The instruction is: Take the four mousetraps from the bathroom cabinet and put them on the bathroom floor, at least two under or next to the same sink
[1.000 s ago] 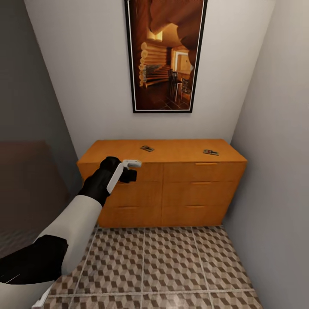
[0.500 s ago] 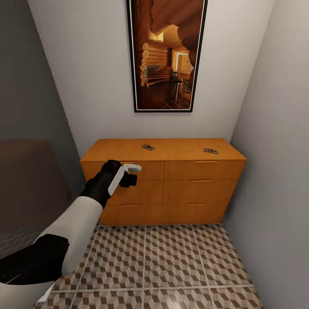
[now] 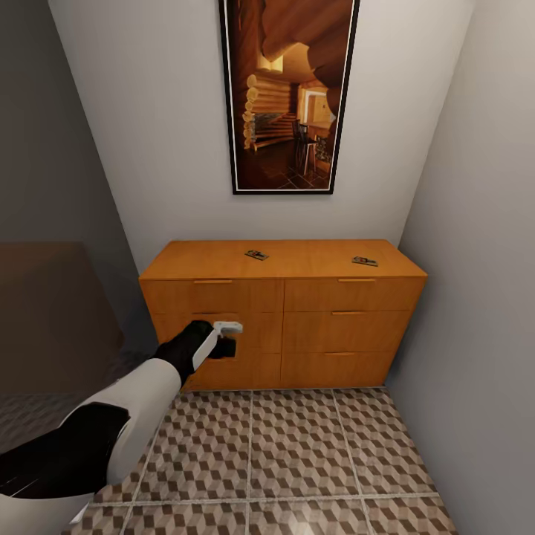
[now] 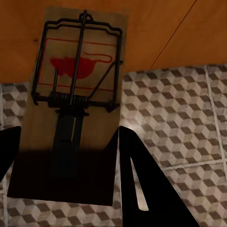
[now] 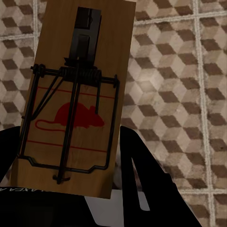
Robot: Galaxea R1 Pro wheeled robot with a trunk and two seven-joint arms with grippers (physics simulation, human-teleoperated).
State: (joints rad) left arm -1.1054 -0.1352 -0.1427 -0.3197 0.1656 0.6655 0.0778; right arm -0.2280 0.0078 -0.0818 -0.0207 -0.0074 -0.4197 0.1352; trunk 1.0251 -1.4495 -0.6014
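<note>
**Both grippers holding a mousetrap, two more on the cabinet**

My left gripper (image 4: 66,151) is clamped on a mousetrap (image 4: 75,94): flat wooden board, dark wire spring, a red mouse silhouette printed inside red lines. I can read no writing on it. My right gripper (image 5: 66,189) grips a second mousetrap (image 5: 78,99) with the same red mouse print.

In the head view, left of centre, my left gripper (image 3: 223,338) hangs before the orange-brown wooden cabinet (image 3: 319,327). Two mousetraps lie well apart on its flat top, one mid-frame (image 3: 256,255), one further right (image 3: 365,261). Cube-patterned floor tiles (image 3: 297,453) fill the lower frame.
</note>
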